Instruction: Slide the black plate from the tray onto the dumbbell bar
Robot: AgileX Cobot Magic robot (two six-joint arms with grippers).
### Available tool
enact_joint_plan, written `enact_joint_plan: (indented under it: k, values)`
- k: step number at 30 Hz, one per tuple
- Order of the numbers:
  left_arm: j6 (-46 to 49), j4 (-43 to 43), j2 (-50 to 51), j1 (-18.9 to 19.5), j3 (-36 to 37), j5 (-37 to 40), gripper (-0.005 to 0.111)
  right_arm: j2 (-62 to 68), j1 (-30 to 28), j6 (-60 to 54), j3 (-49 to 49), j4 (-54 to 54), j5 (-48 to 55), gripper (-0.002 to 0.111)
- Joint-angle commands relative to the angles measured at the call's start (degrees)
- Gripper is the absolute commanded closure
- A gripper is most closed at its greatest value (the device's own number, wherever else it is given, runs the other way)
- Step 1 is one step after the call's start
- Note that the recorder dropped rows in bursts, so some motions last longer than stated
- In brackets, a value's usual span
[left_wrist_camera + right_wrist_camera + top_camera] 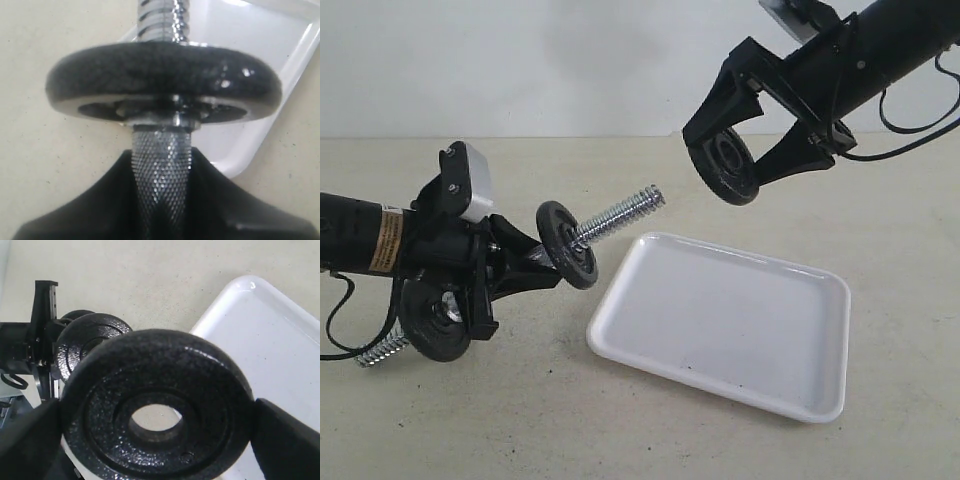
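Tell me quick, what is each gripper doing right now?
Left gripper: closed on the slim chrome steel dumbbell bar.
Right gripper: holding the round flat black weight plate by its rim.

Matte black arms (350,235), white camera housing (475,185), orange label (387,238), black cables (905,130)

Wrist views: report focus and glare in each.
Left wrist view: the bar shows crisp knurling, the mounted plate is soft, the tray glares white. Right wrist view: the held plate is sharp with glinting flecks; the tray's corner glints.
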Motion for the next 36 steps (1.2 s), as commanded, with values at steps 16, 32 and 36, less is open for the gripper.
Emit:
enact_joint_plan:
  k: [16,32,36]
  values:
    - [3.14,-5.6,-2.08,1.86,-1.27,-17.11,0.102,-1.55,4.23,0.84,-0.6,7.46,0.77,0.107]
    - [5.41,-8.49,-2.08,1.86,-1.27,-17.58,0.102,-1.55,6.41,1.48,-0.6,7.46,0.77,0.107]
    - [5.79,-9.19,-2.08,1.86,-1.27,-19.16,0.102,-1.55,6.41,1.48,-0.6,7.46,0.77,0.107]
